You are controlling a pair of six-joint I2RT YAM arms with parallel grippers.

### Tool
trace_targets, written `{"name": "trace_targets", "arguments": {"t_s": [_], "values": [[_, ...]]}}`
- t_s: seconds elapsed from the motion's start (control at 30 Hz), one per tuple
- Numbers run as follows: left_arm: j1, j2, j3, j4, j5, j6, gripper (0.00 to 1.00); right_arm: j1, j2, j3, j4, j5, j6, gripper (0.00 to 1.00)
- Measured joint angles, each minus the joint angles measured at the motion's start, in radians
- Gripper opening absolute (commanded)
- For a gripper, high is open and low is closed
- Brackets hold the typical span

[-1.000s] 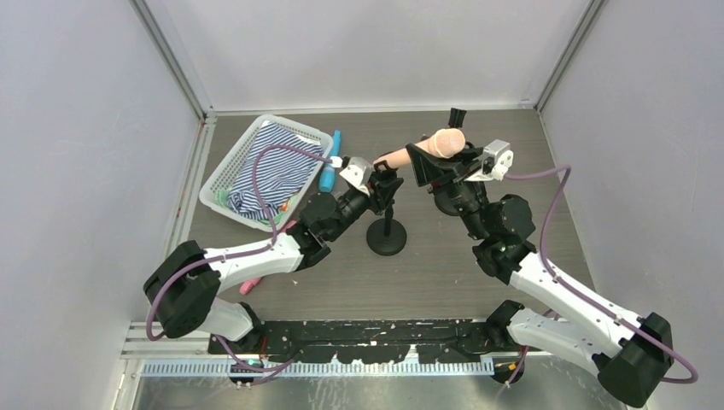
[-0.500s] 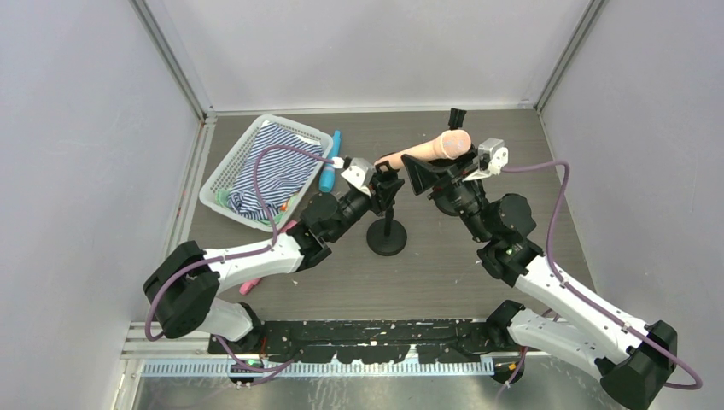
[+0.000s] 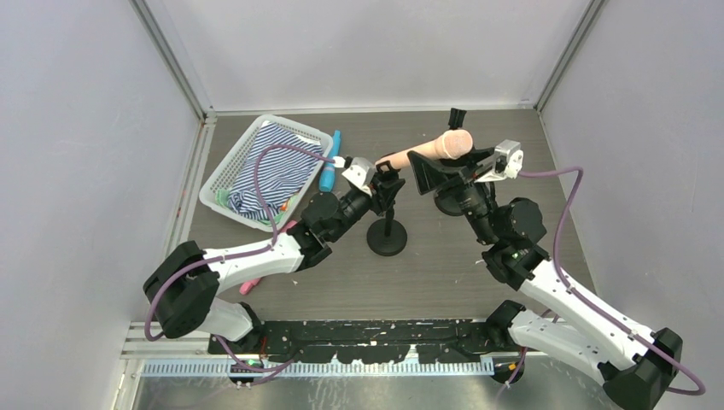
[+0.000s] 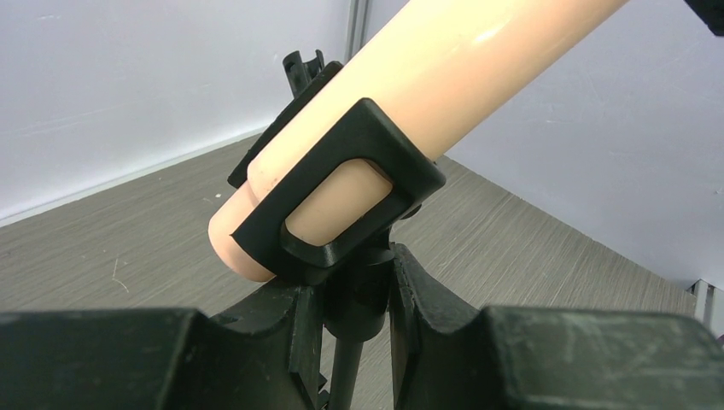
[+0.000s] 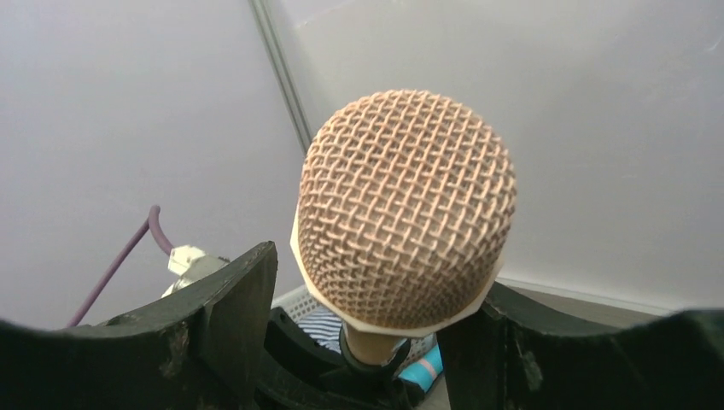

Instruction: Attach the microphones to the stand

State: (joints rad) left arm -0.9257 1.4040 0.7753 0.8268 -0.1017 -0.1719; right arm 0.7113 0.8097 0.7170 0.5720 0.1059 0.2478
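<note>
The peach-beige microphone (image 3: 431,147) lies tilted in the black clip (image 4: 341,196) on top of the stand (image 3: 387,237), its handle end poking through. My left gripper (image 3: 382,184) is shut on the stand's post just under the clip (image 4: 354,295). My right gripper (image 3: 448,164) is open around the mesh head (image 5: 405,209), with a gap at its left finger (image 5: 230,307). A blue microphone (image 3: 330,162) lies beside the basket. A pink microphone (image 3: 249,286) peeks out from under the left arm.
A white basket (image 3: 224,175) holding striped cloth sits at the back left. A second black clip (image 3: 458,117) rises at the back behind the right gripper. Grey walls close in the table on three sides.
The right gripper's jaws have spread apart off the microphone head and the right arm has drifted slightly right. The microphone stays in the clip. The left gripper has not moved.
</note>
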Motion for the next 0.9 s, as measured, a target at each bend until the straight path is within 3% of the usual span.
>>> {"name": "trace_targets", "arguments": {"t_s": [0.43,0.73,0.8,0.9], "values": [[-0.001,0.005,0.008,-0.008,0.005,-0.003,0.0,0.0,0.263,-0.028,0.39,0.103,-0.036,0.63],[-0.002,0.006,0.009,-0.008,0.01,-0.002,0.0,0.0,0.292,-0.047,0.527,0.125,-0.047,0.62],[-0.002,0.006,0.01,-0.008,0.013,-0.002,0.0,0.0,0.29,-0.052,0.538,0.133,-0.054,0.56],[-0.002,0.006,0.01,-0.008,0.016,-0.002,0.0,0.0,0.29,-0.054,0.55,0.14,-0.063,0.38]]}}
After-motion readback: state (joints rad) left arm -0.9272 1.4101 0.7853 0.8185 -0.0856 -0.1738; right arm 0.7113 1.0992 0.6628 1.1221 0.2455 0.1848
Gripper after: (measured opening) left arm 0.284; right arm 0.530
